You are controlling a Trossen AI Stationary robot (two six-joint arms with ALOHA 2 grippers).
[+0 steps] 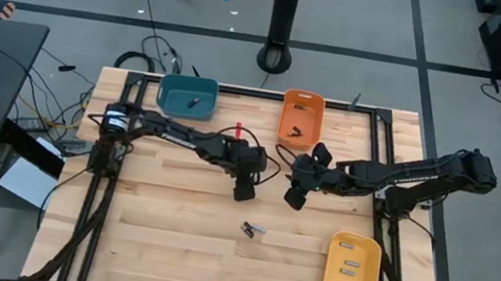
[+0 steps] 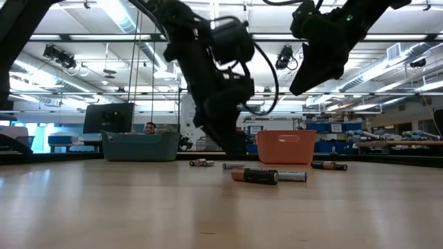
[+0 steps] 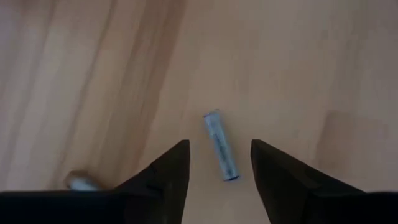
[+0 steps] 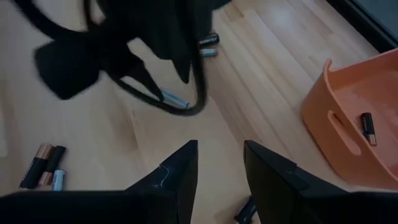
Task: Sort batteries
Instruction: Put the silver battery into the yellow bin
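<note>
Batteries lie loose on the wooden table: a dark pair [image 1: 253, 229] near the middle, and several more [image 2: 255, 176] seen across the table top. A silvery battery with blue ends [image 3: 221, 146] lies flat on the wood just beyond the fingertips of my left gripper [image 3: 219, 163], which is open, points steeply down and does not touch it. My left gripper [image 1: 242, 192] hovers at mid-table. Beside it, my right gripper [image 1: 295, 198] hangs higher, open [image 4: 221, 155], with nothing between its fingers.
A teal bin [image 1: 187, 96] and an orange bin [image 1: 300, 118] stand at the far edge, each with batteries inside. A yellow bin [image 1: 352, 270] with three batteries sits near right. Another pair of batteries [image 4: 43, 165] lies beside my right gripper. Bare wood spreads near left.
</note>
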